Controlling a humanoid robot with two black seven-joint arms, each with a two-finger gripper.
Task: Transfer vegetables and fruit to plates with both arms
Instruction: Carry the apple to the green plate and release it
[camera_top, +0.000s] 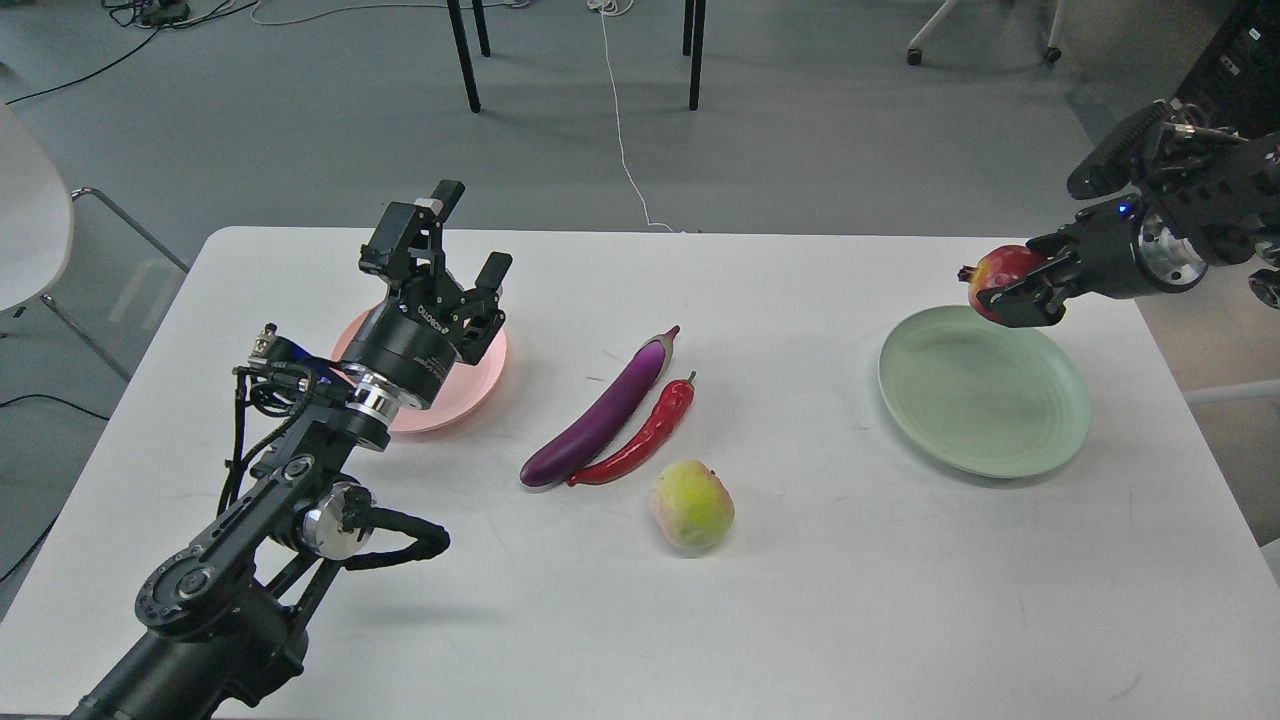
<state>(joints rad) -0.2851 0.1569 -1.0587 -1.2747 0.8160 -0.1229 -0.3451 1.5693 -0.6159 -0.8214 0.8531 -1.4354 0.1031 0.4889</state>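
Observation:
My right gripper (1020, 290) is shut on the dark red fruit (1000, 272) and holds it in the air over the far edge of the pale green plate (985, 400). My left gripper (455, 245) is open and empty, raised over the pale pink plate (470, 385), which my left wrist partly hides. The purple eggplant (600, 415) and the red chili pepper (645, 435) lie side by side at the table's middle. The yellow-green peach (692, 504) sits just in front of them.
The white table (800, 620) ends close to the right of the green plate. Beyond the far edge are black chair legs (463, 55), a white cable (622, 130) on the grey floor, and a white chair (30, 215) at the left.

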